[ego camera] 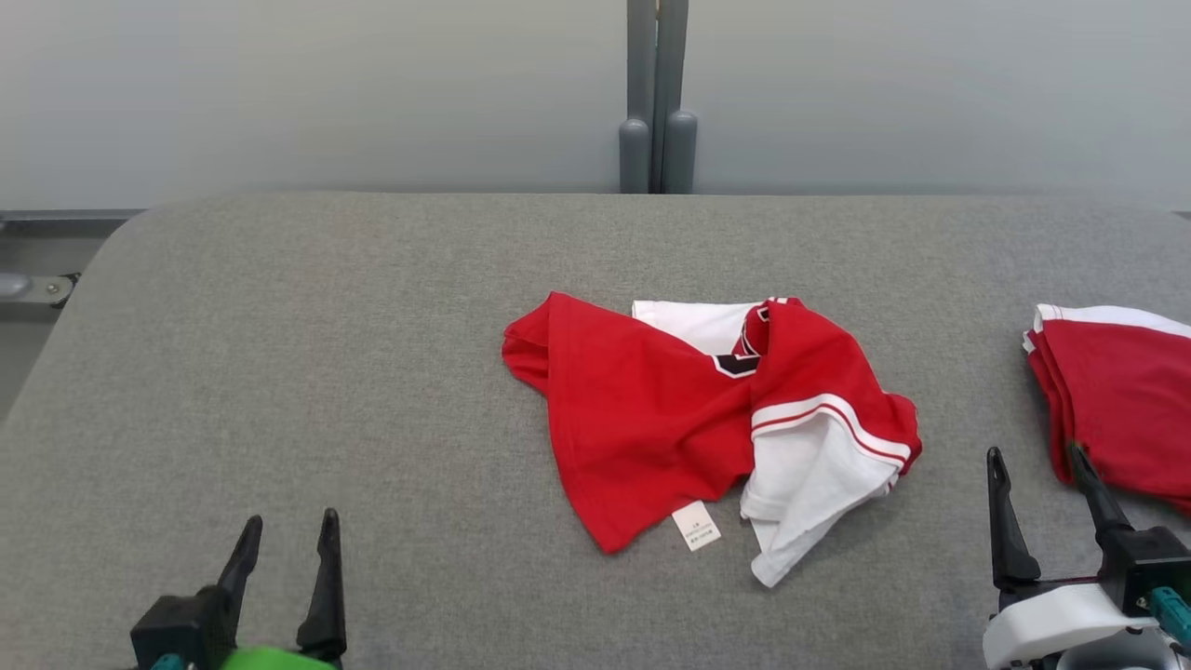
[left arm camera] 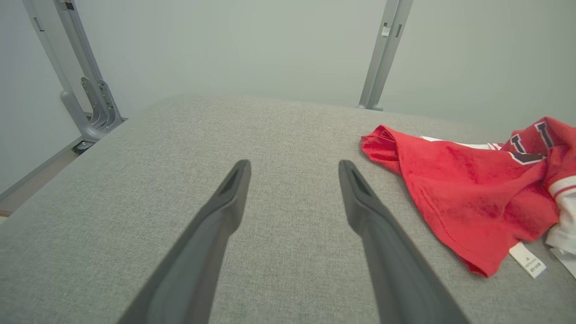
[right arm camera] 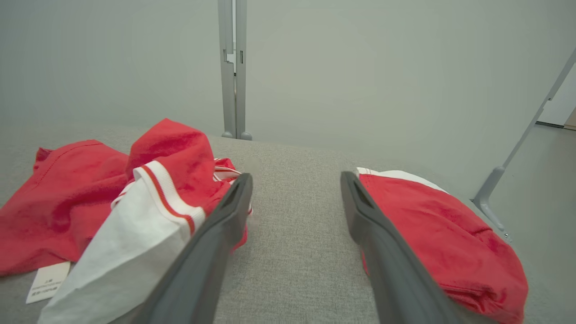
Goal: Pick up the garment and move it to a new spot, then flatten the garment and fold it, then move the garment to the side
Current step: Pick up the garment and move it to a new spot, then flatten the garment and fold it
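Note:
A crumpled red and white garment (ego camera: 707,419) lies in a heap at the middle of the grey table (ego camera: 326,372), its white label turned up at the near edge. It also shows at the right of the left wrist view as the garment (left arm camera: 472,189), and at the left of the right wrist view as the garment (right arm camera: 112,202). My left gripper (ego camera: 288,530) stands open at the lower left, well clear of the cloth, fingers (left arm camera: 225,211) over bare table. Open too, my right gripper (ego camera: 1037,465) sits at the lower right, between that heap and a folded piece, nothing between its fingers (right arm camera: 225,216).
A second red and white garment (ego camera: 1117,391) lies folded at the table's right edge, close to my right gripper; it is the folded garment (right arm camera: 441,234) in the right wrist view. A grey post (ego camera: 656,93) rises behind the table's far edge. Bare table stretches to the left.

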Robot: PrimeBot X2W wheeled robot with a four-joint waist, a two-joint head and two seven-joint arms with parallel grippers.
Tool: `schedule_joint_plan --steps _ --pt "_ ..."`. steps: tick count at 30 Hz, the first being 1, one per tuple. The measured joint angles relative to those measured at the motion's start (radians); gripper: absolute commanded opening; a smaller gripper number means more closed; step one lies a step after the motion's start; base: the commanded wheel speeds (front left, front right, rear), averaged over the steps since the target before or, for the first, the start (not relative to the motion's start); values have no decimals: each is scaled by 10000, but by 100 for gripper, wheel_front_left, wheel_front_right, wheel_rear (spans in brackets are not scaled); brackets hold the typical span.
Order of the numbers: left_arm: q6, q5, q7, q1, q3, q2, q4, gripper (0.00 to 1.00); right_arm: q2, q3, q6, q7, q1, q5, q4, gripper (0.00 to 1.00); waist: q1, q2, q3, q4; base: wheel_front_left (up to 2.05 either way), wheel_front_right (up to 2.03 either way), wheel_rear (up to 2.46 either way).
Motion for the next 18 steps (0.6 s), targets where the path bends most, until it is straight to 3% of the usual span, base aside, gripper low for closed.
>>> schedule_joint_plan --steps 10,18 --pt "-2821 1701 0 1787 2665 -1170 531 100 73 -268 0 0 532 148 443 100 0 0 -235 282 0 0 0" --pt "-4282 2849 -2 2166 4021 -2117 1097 100 86 -437 0 2 548 165 554 100 0 0 -265 120 0 0 0"
